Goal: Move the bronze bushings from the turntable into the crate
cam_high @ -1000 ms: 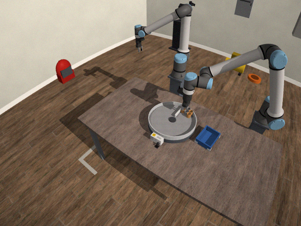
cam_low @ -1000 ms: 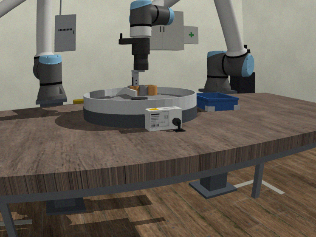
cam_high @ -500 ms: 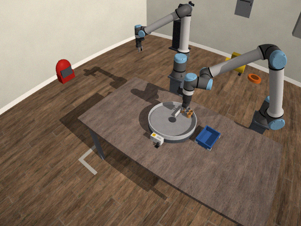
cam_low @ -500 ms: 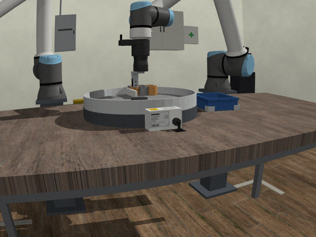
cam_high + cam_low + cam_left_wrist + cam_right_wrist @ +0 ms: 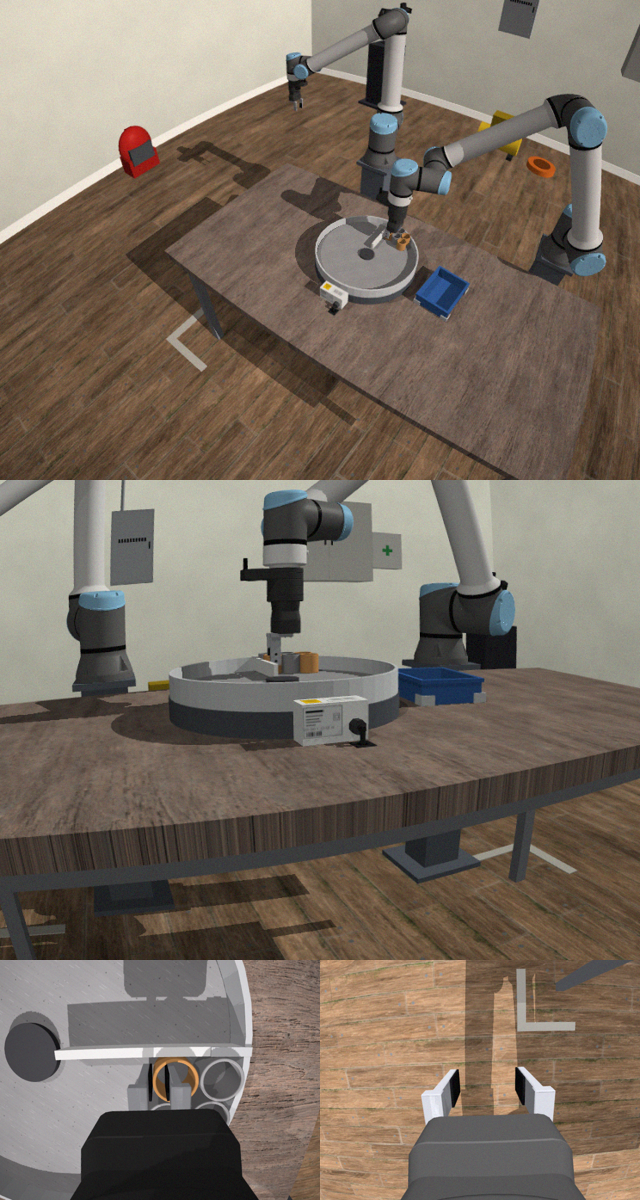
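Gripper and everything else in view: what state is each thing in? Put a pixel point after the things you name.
Left gripper (image 5: pixel 387 236) (image 5: pixel 277 668) (image 5: pixel 158 1082): partly open, fingers astride a bronze bushing's wall.
Right gripper (image 5: pixel 298 107) (image 5: pixel 487 1086): open, holding nothing.
Bronze bushings (image 5: pixel 401 245) (image 5: pixel 310 663) (image 5: pixel 196 1080): upright, on the turntable (image 5: pixel 367 293) (image 5: pixel 232 697) (image 5: pixel 248 1024).
Steel bushings (image 5: pixel 397 236) (image 5: pixel 291 663) (image 5: pixel 201 1080): upright, there too.
Crate (image 5: pixel 439 290) (image 5: pixel 446 691): level, in its guides, no bushing visible inside.

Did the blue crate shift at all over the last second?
No. In the top view the blue crate sits the same way beside the turntable as before, with no visible shift either way.
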`<state>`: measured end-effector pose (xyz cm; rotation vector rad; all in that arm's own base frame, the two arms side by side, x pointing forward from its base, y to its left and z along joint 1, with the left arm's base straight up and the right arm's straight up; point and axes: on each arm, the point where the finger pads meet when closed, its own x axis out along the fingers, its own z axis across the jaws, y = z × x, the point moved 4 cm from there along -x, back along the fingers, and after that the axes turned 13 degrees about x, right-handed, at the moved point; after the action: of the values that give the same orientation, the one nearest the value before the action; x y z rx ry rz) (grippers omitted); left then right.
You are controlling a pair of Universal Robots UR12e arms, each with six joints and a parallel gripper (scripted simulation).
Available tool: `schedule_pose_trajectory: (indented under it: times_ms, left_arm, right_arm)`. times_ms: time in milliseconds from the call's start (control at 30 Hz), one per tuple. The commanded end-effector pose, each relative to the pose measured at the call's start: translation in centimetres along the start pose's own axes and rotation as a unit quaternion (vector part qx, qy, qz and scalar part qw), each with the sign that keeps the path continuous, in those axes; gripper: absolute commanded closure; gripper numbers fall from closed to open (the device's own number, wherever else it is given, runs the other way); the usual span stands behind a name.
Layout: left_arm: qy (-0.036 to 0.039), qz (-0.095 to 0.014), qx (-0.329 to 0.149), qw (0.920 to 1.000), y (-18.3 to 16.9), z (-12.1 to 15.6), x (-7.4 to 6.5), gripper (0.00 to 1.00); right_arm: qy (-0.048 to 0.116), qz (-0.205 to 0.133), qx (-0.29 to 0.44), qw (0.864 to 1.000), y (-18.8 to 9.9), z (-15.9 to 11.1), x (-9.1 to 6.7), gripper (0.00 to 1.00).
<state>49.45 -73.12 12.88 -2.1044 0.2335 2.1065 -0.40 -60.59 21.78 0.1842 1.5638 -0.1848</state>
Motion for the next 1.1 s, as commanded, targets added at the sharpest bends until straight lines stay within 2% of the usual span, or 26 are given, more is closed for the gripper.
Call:
schedule_pose_trajectory:
  times_ms: [0,933,967,1067]
  left_arm:
    - [0.0017,0.003,0.0,1.0,0.09,-0.09,-0.45,0.64]
    - [0.0017,0.003,0.0,1.0,0.09,-0.09,-0.45,0.64]
    - [0.0017,0.003,0.0,1.0,0.09,-0.09,-0.45,1.0]
    - [0.0016,0.003,0.0,1.0,0.11,-0.07,-0.45,1.0]
  right_arm:
    - [0.0,0.0,0.0,1.0,0.16,-0.14,0.07,0.0]
    - [0.0,0.0,0.0,1.0,0.16,-0.14,0.07,0.0]
    - [0.0,0.0,0.0,1.0,0.16,-0.14,0.07,0.0]
    - [0.0,0.0,0.0,1.0,0.16,-0.14,0.07,0.0]
